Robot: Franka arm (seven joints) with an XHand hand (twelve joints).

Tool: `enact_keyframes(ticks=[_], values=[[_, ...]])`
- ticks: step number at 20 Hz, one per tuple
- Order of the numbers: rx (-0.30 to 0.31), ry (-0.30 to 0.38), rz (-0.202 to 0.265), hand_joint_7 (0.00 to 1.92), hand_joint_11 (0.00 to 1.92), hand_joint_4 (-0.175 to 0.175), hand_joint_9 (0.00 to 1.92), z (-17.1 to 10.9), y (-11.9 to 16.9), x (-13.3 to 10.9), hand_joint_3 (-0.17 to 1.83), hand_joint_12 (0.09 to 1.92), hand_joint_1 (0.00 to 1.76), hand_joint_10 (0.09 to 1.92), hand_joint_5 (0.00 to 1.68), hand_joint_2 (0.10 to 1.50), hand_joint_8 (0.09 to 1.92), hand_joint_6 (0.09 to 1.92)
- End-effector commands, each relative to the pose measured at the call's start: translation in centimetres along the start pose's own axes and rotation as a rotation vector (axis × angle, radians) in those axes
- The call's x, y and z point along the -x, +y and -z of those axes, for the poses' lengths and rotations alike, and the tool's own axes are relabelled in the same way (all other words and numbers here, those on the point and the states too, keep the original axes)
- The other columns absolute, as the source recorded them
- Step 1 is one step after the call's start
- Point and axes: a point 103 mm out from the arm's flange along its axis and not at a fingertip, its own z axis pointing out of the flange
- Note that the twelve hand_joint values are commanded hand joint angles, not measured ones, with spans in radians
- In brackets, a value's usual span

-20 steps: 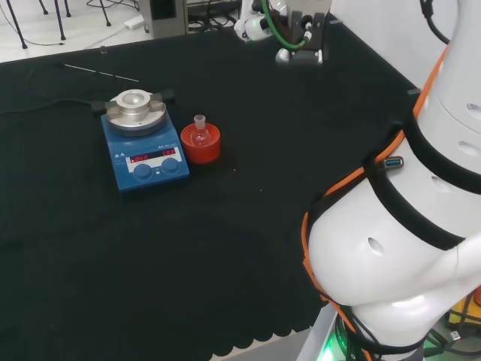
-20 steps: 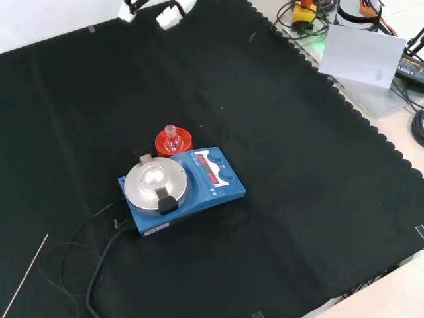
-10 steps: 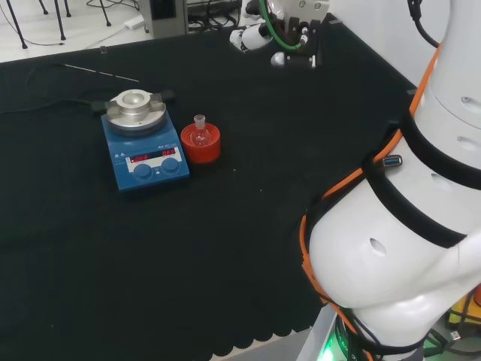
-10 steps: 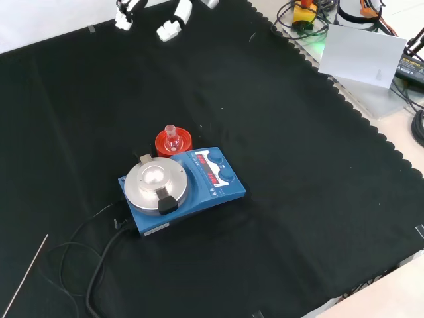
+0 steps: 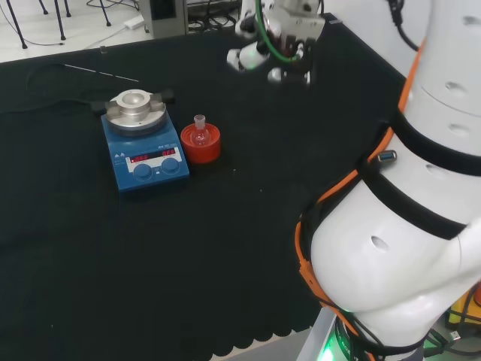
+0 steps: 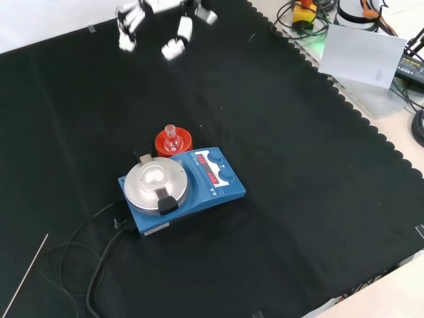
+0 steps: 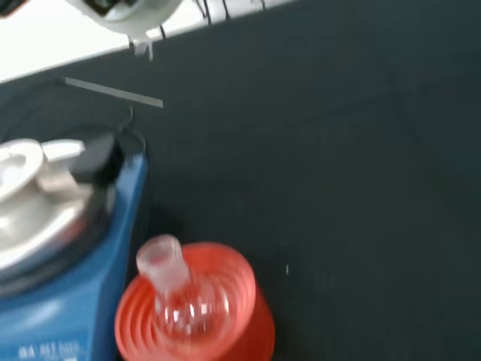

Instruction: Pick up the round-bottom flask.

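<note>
A small clear round-bottom flask [image 5: 199,134] sits neck-up in a red ribbed stand [image 5: 201,148], just right of a blue stirrer plate in the head view. In the front view the flask [image 6: 172,140] and its stand [image 6: 181,140] sit right behind the stirrer. The wrist view shows the flask [image 7: 179,302] close up in the stand [image 7: 234,308], with nothing touching it. The hand [image 5: 276,39] hangs in the air well beyond and to the right of the flask in the head view. In the front view the hand [image 6: 163,18] is near the top edge, fingers spread and empty.
The blue stirrer plate [image 5: 147,156] with a round metal top stands beside the stand, also visible as the stirrer [image 6: 199,187] with its black cable [image 6: 99,262] trailing off. A thin rod [image 5: 100,72] lies on the cloth beyond it. The arm's white links [image 5: 398,226] fill the head view's right.
The hand has come down from the front view's top edge toward the flask, and shifted left in the head view. The flask, stand and stirrer have not moved.
</note>
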Motion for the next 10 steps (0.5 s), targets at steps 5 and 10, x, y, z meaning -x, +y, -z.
enact_keyframes(ticks=[5, 10], values=[[-0.055, 0.075, 0.030, 0.38, 0.00, -0.008, 0.44, -7.7, 0.7, -0.3, 0.72, 1.31, 0.83, 0.59, 0.61, 0.61, 0.57, 0.09], [-0.077, 0.157, 0.006, 0.39, 0.00, -0.009, 0.44, -9.4, 0.8, -0.5, 0.72, 1.32, 0.83, 0.59, 0.60, 0.61, 0.57, 0.09]])
